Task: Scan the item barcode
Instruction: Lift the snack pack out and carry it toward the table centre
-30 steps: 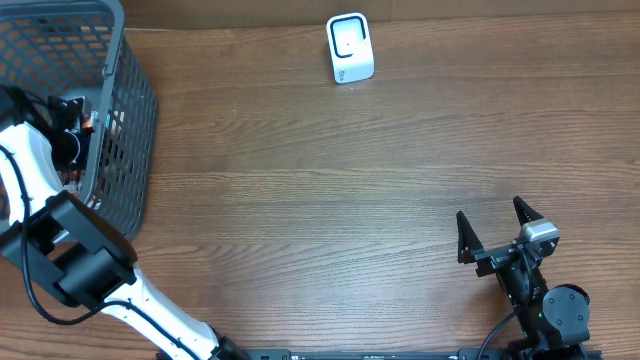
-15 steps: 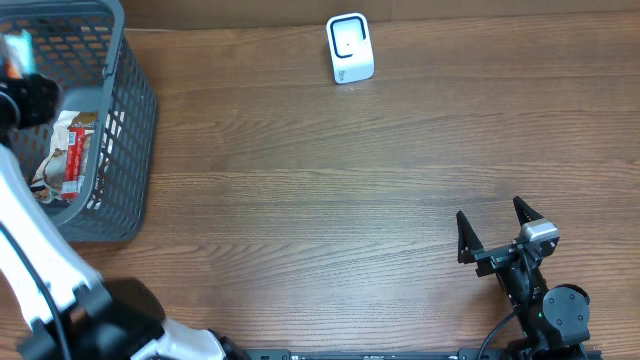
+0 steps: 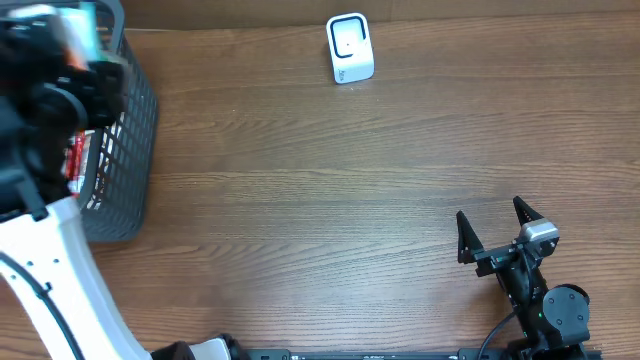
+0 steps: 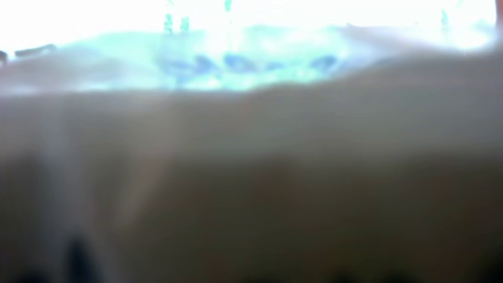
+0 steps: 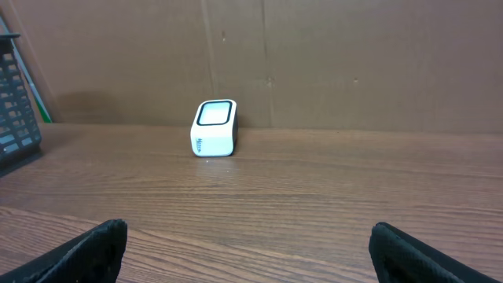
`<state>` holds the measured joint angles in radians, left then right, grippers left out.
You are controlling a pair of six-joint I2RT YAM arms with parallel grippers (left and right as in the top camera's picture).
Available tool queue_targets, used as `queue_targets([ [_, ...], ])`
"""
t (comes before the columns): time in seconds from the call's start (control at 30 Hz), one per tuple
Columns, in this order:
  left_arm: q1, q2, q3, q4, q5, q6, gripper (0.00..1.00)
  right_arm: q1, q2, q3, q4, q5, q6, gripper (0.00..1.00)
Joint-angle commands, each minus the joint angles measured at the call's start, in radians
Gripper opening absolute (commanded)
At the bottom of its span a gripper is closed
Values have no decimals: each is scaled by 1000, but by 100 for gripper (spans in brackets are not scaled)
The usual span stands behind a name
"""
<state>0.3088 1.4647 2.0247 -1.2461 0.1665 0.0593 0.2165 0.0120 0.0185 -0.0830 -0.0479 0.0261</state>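
**Left arm lifted out of the basket, pincer lost in blur**

Since the earlier frame the left arm (image 3: 40, 250) has risen over the far-left corner of the table (image 3: 320, 200) and now smears across the grey mesh basket (image 3: 135, 120). The left gripper (image 3: 72, 35) is a dark blur with a pale patch at its tip. Whether it pinches anything I cannot tell, and its wrist view is only glare and haze. A red-and-white packet (image 3: 76, 160) shows through the basket's open top. The right gripper (image 3: 493, 232) sits spread wide at the near-right corner. The white scanner (image 3: 350, 48) stands at the far edge.
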Motion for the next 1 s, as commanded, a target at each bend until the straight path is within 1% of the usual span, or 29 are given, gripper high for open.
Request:
queue_targets([
  [0.0, -123, -12, 11, -43, -87, -71, 38, -4, -9, -10, 2, 2, 4, 100],
  [0.1, -259, 16, -29, -89, -141, -100, 37, -4, -9, -10, 2, 2, 4, 100],
  [0.17, -335, 35, -66, -98, -152, -121, 36, -4, -9, -10, 2, 2, 4, 100],
  [0.33, -513, 84, -222, -45, -152, -200, 35, -4, -9, -10, 2, 2, 4, 100],
  [0.4, -584, 105, -301, 12, -154, -254, 35, -4, -9, -10, 2, 1, 4, 100],
  [0.47, -646, 124, -374, 79, -180, -323, 39, -4, -9, -10, 2, 2, 4, 100],
  [0.57, -740, 152, -482, 190, -200, -396, 40, -4, -9, -10, 2, 1, 4, 100],
  [0.67, -827, 189, -569, 296, -206, -443, 36, -4, -9, -10, 2, 2, 4, 100],
  [0.8, -919, 256, -657, 422, -288, -499, 34, -4, -9, -10, 2, 2, 4, 100],
  [0.97, -980, 357, -685, 523, -304, -552, 31, -4, -9, -10, 2, 2, 4, 100],
])
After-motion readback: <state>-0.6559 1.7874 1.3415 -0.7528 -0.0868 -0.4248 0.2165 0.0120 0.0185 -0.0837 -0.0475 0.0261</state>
